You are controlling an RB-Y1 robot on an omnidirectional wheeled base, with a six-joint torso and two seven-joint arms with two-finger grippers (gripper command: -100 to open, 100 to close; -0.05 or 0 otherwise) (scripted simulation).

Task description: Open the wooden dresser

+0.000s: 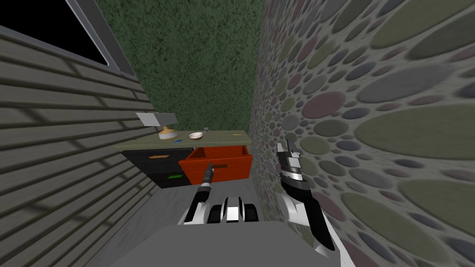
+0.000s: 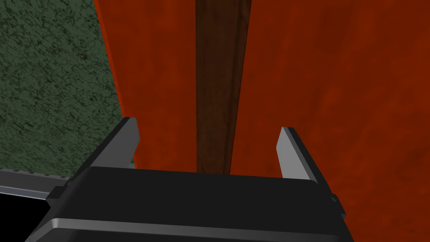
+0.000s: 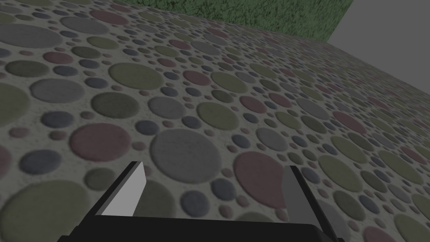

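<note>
Left gripper point(image 2: 210, 134) noted with fingers spread and nothing gripped, the dark handle point(image 2: 218, 84) lined up between them. Right gripper point(image 3: 214, 176) likewise open, empty. Orange drawer point(image 1: 218, 162) seen pulled out at the right end of the dresser point(image 1: 153, 162).

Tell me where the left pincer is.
In the head view, the left pincer is at the front of the pulled-out orange drawer; its wrist view shows it open, astride the dark handle.
</note>
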